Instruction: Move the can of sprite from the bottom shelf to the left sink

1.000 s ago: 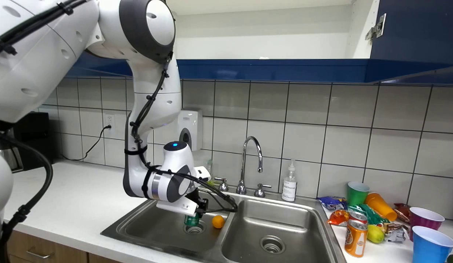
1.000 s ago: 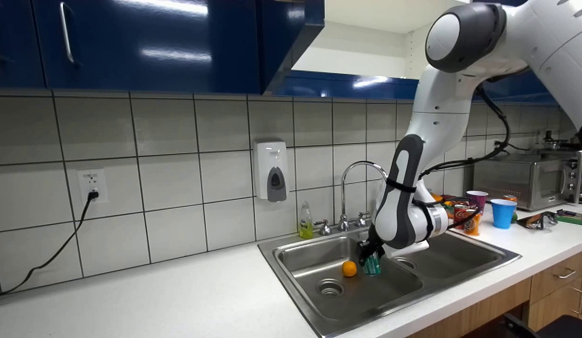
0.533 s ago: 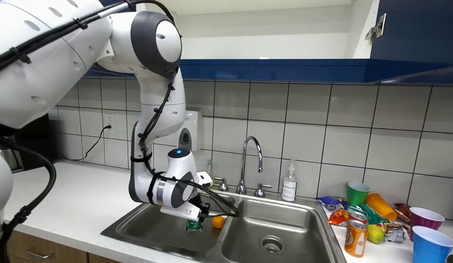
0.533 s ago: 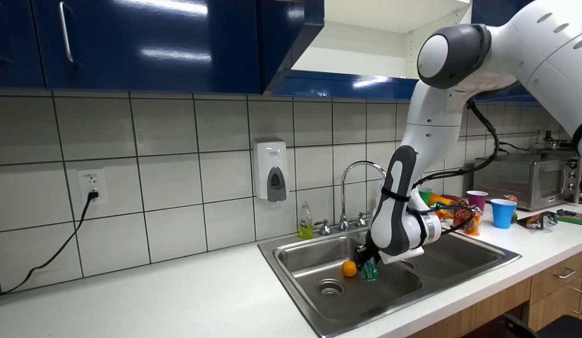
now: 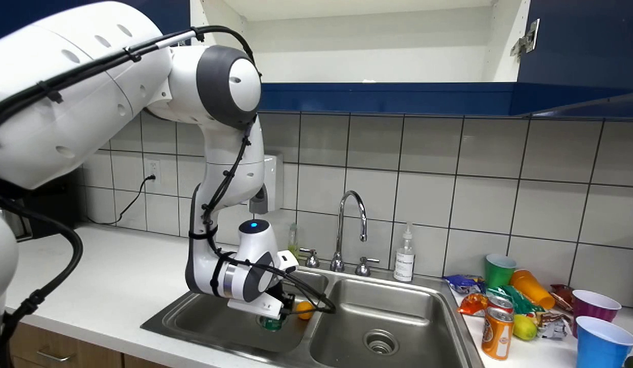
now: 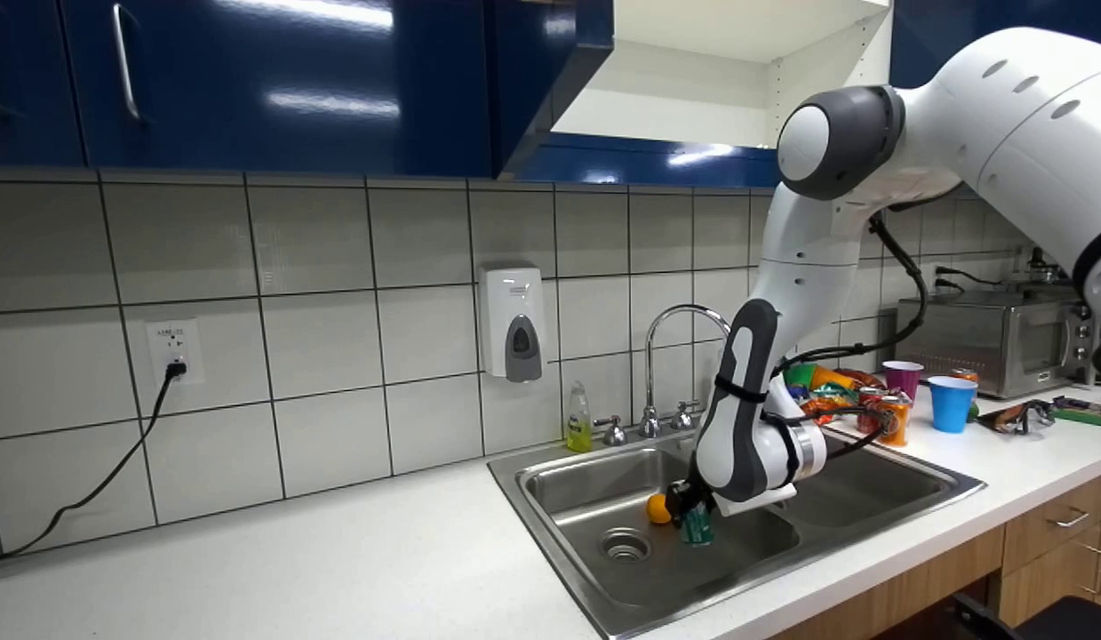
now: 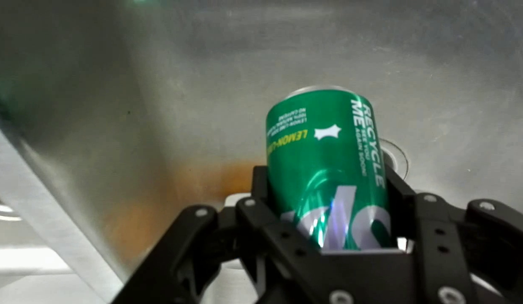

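While the arm [image 6: 808,236] arched over the left sink [image 5: 211,319], its gripper [image 7: 326,181] clamped the can [image 7: 320,152] (orange [image 6: 658,508] nearby). Floor [image 6: 661,567] spread toward the rim [image 6: 556,551].

- Round orange object [image 6: 658,508]: partly hidden in both exterior views.
- White table [image 5: 117,286]: blue cup [image 5: 602,345] and purple cup [image 5: 595,308] upright, orange cup [image 5: 532,290] tilted.
- Orange can [image 5: 497,333]: upright, near red can [image 5: 500,302].
- Chrome faucet [image 5: 340,230]: arched, between two levers [image 5: 364,268].
- Soap dispenser [image 6: 512,324]: white and grey, on tiled wall [image 6: 323,338].
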Available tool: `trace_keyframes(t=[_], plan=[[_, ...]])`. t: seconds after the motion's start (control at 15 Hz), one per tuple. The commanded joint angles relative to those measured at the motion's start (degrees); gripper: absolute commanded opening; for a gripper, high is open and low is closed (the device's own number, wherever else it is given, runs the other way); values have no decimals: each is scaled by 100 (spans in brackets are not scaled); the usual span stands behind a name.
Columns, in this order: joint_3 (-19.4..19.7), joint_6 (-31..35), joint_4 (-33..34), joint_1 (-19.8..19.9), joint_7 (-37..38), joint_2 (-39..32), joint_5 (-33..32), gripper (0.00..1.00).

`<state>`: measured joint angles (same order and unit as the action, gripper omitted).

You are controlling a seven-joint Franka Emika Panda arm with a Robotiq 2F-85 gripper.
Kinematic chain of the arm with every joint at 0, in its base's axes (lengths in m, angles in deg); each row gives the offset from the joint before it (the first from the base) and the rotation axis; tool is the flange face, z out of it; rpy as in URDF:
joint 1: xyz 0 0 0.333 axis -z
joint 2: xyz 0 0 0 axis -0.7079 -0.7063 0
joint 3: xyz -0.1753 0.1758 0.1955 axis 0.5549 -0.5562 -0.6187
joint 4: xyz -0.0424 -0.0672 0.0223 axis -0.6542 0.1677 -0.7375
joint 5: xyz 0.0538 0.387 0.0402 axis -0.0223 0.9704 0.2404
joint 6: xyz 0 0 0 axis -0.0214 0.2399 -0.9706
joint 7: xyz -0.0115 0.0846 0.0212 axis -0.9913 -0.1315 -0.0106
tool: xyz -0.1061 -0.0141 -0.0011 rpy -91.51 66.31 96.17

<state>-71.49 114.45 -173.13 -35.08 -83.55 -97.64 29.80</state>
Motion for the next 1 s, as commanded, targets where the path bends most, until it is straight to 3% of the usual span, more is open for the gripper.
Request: trace_keyframes(t=[0.0, 0.13, 0.2, 0.93], plan=[[-87, 0, 198, 151, -150, -140, -128, 38], [-57, 0, 244, 113, -130, -182, -79, 38], [-8, -14, 129, -10, -48, -152, 50, 63], [-6, -14, 210, -10, -49, -214, 51, 63]])
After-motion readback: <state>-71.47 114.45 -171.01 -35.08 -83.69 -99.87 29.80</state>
